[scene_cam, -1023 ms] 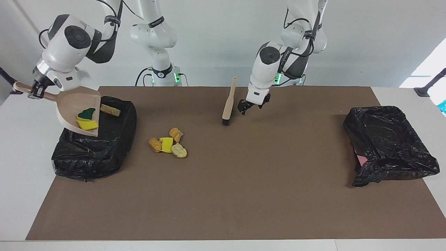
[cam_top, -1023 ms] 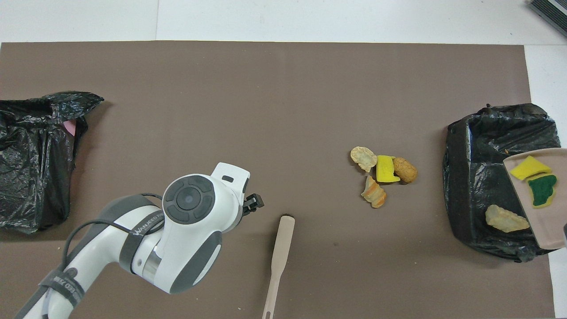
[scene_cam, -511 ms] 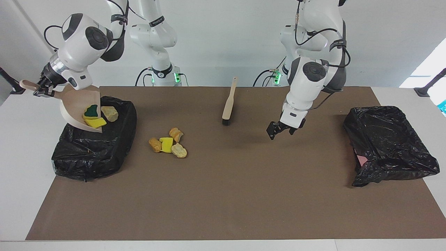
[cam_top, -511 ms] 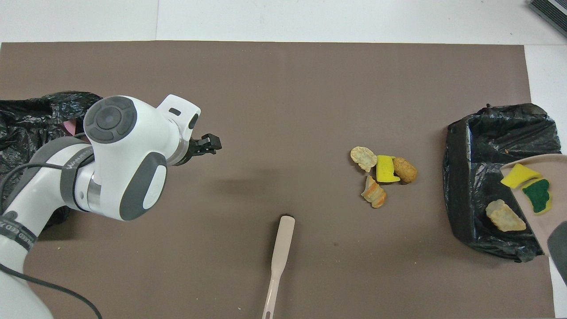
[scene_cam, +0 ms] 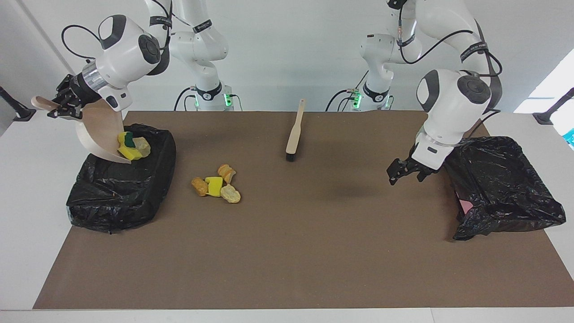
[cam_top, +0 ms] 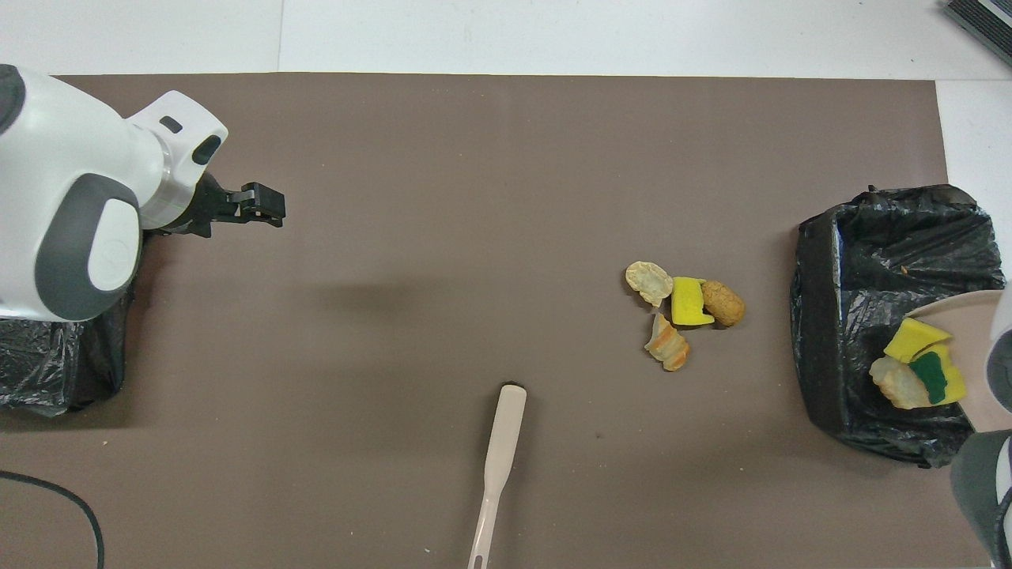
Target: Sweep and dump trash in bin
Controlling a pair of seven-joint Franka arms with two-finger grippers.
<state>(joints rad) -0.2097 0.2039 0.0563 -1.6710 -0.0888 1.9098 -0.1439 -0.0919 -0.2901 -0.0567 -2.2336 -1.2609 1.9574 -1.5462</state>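
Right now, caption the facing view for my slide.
Right gripper tips the dustpan over a bin; four scraps lie beside it; left gripper hovers near the other bin.

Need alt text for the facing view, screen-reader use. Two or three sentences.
The right gripper tips a beige dustpan over a black-lined bin, three scraps sliding off its lip. Four more scraps lie on the brown mat beside that bin, and a brush lies nearer the robots. The left gripper hangs empty by a second black bin.

Second black-bagged bin (scene_cam: 502, 188), brown mat (scene_cam: 314, 251)
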